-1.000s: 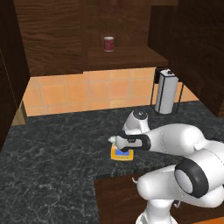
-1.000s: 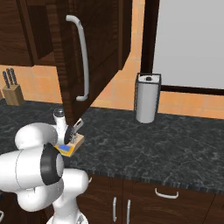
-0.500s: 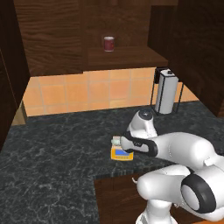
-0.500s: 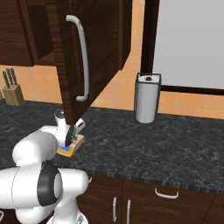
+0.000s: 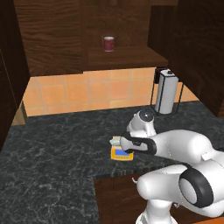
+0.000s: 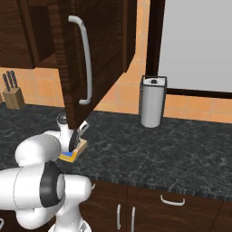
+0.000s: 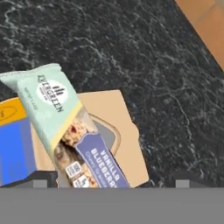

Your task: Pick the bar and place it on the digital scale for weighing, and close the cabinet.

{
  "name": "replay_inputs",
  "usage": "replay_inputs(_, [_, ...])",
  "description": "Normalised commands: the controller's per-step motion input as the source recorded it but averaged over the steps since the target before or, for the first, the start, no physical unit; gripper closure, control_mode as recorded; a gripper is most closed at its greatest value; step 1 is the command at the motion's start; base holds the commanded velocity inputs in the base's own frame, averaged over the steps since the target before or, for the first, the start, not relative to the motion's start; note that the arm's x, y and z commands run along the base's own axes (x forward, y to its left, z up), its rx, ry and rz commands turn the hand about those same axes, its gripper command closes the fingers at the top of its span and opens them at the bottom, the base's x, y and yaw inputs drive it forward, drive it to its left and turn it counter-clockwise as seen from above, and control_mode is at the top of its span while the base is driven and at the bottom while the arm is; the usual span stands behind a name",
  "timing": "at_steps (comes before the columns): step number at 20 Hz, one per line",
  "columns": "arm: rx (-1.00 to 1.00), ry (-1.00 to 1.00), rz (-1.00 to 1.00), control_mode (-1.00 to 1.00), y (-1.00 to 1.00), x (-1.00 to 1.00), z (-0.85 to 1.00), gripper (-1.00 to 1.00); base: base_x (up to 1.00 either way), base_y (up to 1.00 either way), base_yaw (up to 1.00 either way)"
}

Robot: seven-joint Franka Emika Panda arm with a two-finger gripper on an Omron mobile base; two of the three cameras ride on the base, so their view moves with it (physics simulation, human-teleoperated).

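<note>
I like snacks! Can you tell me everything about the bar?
The bar is a small oblong snack in a crinkly wrapper, pale green at one end, with a food picture and a purple "vanilla blueberry" label at the other. It lies flat and slantwise on the tan plate of the yellow scale, one end poking past the edge.

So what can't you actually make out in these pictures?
- Digital scale, left base view: partly hidden behind the gripper; its display is too small to read.
- Bar, hand view: its lower end is cut off at the bottom edge.
- Gripper, right base view: the fingertips are too small to judge.
</note>
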Motion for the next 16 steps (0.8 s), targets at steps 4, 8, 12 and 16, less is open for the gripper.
replay_inputs(4, [0.00, -0.16, 0.01, -1.00, 0.00, -0.48, 0.16, -1.00, 0.00, 0.00, 0.00])
replay_inputs(8, [0.00, -0.18, 0.01, -1.00, 0.00, -0.47, 0.28, -1.00, 0.00, 0.00, 0.00])
replay_inputs(12, [0.00, -0.23, 0.00, -1.00, 0.08, -0.62, 0.62, -1.00, 0.00, 0.00, 0.00])
replay_inputs(16, [-0.17, -0.28, 0.04, -1.00, 0.00, -1.00, 0.90, -1.00, 0.00, 0.00, 0.00])
